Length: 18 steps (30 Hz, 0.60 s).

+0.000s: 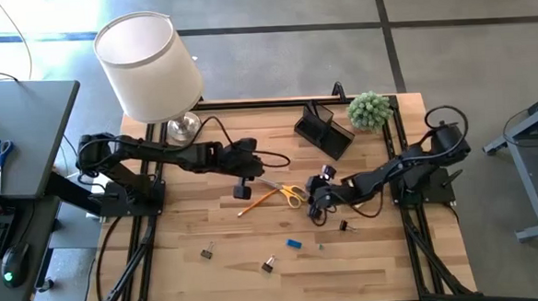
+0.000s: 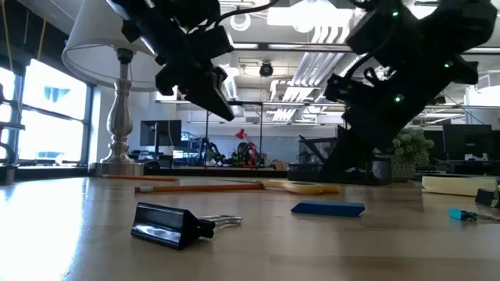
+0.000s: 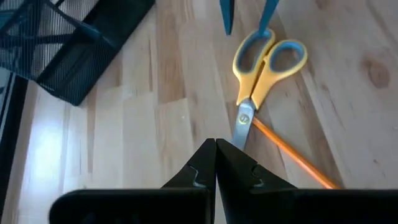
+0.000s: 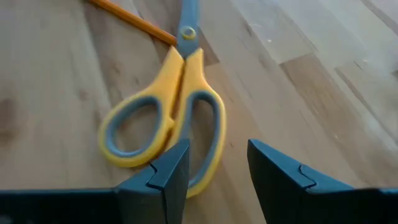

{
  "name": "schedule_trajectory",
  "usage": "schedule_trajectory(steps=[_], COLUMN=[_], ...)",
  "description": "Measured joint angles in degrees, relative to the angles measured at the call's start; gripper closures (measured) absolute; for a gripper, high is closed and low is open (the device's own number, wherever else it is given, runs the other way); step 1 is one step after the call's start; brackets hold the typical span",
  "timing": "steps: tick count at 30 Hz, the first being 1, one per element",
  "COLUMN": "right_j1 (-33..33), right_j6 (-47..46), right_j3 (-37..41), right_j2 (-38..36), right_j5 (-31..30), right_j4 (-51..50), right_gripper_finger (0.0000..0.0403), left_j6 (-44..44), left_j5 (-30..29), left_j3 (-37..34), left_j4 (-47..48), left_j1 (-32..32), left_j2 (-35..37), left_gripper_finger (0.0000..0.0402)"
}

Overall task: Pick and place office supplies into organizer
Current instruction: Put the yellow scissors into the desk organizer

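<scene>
Clip [image 2: 176, 224] nearest; right gripper [image 4: 214, 165] open, empty, just over scissors [image 4: 165, 118] handles, blades pointing left toward shut left gripper [image 3: 216, 163]

Seen from directly overhead, the wooden table [image 1: 256, 253] fills the high view, with floor and a side desk around it. The low view sits at tabletop level, close behind a black clip [image 2: 168, 224], facing the office beyond. Each wrist camera looks steeply down at the boards from close range, and both frame the same yellow-handled scissors [image 3: 264, 65] and orange pencil [image 3: 292, 155], also visible mid-table from above
</scene>
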<state>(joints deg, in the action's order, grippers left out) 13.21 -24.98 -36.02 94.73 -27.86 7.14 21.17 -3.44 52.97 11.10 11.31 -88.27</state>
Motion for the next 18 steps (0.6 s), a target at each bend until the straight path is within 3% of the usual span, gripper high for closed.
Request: schedule_trajectory(steps=[6, 18], right_j1=[-0.1, -0.1], right_j6=[0.2, -2.8], right_j3=[-4.4, -6.2], right_j2=[3.5, 7.4], right_j5=[-1.6, 2.2], right_j4=[-5.4, -5.6], right_gripper_finger=[0.0269, 0.0327], left_j6=[0.5, -0.7], left_j5=[0.0, 1.1], left_j3=[-3.2, -6.7], left_j4=[-1.2, -5.4], left_j1=[0.3, 0.3], left_j2=[0.0, 0.0], left_gripper_finger=[0.0400, 0.0401])
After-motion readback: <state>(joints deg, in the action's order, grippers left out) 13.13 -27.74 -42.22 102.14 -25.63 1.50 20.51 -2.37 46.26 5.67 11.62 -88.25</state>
